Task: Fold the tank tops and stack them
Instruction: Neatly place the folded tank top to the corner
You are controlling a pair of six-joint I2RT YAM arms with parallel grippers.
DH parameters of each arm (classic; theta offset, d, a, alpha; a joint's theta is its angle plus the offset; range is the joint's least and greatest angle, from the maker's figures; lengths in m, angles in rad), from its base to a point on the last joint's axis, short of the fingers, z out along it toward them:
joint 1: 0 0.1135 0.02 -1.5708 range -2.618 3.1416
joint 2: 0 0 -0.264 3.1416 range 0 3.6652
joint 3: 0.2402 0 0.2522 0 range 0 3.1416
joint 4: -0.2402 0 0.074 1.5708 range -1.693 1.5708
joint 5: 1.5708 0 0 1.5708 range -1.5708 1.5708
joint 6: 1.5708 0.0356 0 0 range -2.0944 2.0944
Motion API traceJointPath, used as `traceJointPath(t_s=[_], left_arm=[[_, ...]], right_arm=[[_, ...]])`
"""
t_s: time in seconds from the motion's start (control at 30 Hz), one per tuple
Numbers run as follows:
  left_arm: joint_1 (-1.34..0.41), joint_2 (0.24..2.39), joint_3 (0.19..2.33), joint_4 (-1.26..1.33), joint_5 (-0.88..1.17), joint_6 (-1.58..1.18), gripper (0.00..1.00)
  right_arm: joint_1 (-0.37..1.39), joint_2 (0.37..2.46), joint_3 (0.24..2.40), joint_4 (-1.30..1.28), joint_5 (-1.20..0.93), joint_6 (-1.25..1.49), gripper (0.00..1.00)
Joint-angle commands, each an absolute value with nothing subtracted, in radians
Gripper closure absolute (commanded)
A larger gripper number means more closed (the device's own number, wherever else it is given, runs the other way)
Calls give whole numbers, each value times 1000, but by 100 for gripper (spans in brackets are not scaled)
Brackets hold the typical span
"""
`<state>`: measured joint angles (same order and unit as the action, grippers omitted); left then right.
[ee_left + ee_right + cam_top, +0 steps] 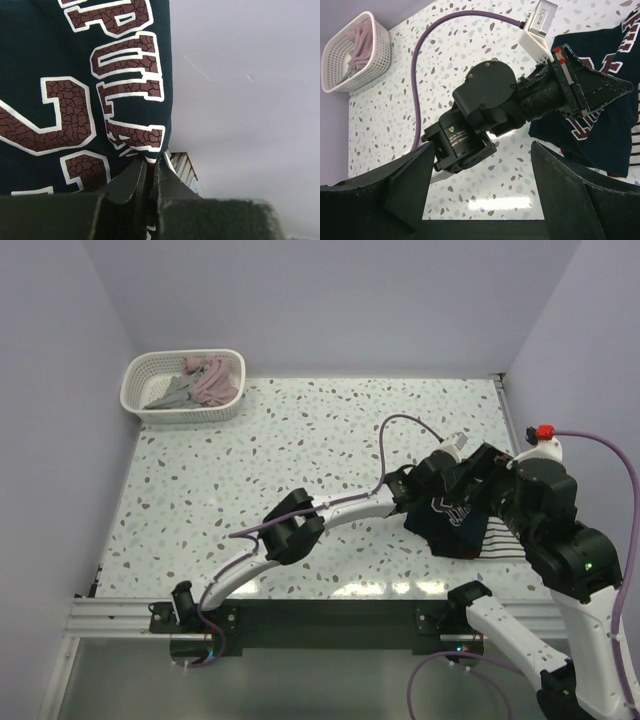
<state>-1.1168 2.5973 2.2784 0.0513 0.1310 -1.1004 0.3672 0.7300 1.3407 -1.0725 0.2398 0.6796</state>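
The left gripper (150, 172) is closed tight on the edge of the navy top (450, 525). Its two fingers (135, 182) are pressed together with a fold of cloth pinched between them. From that pinch the navy top, printed with cracked red-brown letters, spreads away past the fingertips toward the right arm.

The right gripper (480, 157) is above the left arm's wrist, looking down on it. Its jaws are spread wide and it holds nothing. The navy top lies just to one side of its open fingers. The striped top (502, 540) shows as a strip at the navy top's far edge, on the side away from the left gripper.

Well apart from both grippers, at the far left corner of the surface (300, 440), a white basket (150, 405) holds a pink top (210, 380) and a grey top (172, 392).
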Motion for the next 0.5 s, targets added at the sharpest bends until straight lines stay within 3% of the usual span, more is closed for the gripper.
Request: traceJointPath(t_s=[0.0, 0.47], left_arm=[[-1138, 2625, 2370, 210, 172, -1135, 100], [-1189, 2697, 2434, 287, 147, -1123, 100]], right_arm=[[368, 716, 1358, -1078, 225, 658, 20], [368, 695, 1324, -1078, 235, 658, 20]])
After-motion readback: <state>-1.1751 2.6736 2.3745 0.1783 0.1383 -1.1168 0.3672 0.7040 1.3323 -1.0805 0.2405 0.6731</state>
